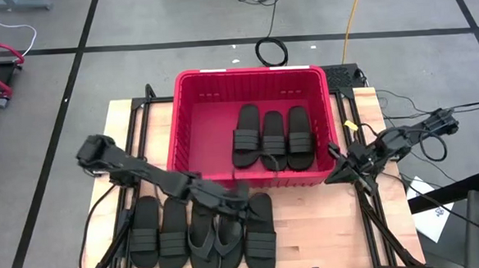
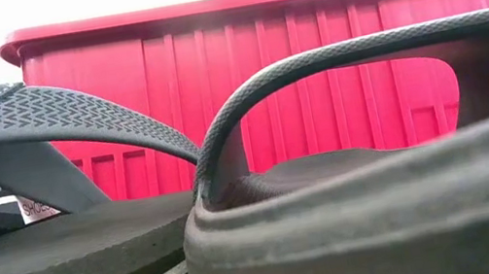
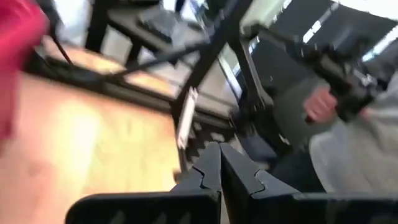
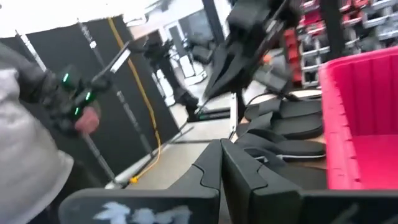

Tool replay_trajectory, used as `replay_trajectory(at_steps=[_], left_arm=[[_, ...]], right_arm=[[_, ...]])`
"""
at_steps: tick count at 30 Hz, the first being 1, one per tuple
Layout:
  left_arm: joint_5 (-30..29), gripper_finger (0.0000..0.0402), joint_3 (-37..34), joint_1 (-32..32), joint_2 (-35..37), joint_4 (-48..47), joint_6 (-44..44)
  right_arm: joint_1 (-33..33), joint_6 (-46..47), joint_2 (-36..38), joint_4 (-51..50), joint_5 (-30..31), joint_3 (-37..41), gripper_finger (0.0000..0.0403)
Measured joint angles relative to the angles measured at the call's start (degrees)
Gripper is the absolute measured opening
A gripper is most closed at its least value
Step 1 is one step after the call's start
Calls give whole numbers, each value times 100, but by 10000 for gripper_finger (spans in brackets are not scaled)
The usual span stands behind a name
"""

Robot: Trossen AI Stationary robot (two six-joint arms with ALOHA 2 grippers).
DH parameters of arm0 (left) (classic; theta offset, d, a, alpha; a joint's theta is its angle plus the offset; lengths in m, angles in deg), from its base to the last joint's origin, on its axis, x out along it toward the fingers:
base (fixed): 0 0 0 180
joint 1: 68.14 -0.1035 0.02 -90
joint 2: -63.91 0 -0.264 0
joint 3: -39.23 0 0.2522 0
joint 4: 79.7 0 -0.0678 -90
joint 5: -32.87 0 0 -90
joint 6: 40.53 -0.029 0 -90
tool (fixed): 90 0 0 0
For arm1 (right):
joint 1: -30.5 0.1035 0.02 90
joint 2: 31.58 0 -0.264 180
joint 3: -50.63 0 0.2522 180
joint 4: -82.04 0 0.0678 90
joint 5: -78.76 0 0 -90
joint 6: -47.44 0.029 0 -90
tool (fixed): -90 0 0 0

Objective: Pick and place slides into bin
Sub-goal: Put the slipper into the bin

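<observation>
The red bin stands at the table's far middle, with three black slides lying flat side by side on its floor. Five more sandals lie in a row on the table in front of it: two slides at the left, two flip-flops in the middle and one slide at the right. My left gripper is shut and empty, over the far ends of the flip-flops and the right slide. My right gripper is shut and empty beside the bin's near right corner.
The low view shows the flip-flops' straps close up with the bin's near wall behind them. A person's hand on a control handle shows beyond the table in both wrist views. Bare wood lies to the right of the sandal row.
</observation>
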Motion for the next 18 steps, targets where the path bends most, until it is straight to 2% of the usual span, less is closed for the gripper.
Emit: replay_trajectory(at_steps=[4, 9, 15, 18], left_arm=[[688, 1, 69, -20, -351, -352, 191], [972, 21, 65, 10, -642, -1158, 5], [1017, 97, 65, -16, -851, -1145, -169], [1312, 150, 65, -116, -909, -1135, -292]], right_arm=[[0, 46, 133, 6, 19, 0, 0], [-2, 206, 145, -85, 3, 0, 0], [-2, 471, 143, -86, 5, 0, 0], [-2, 778, 141, -82, -1, 0, 0]])
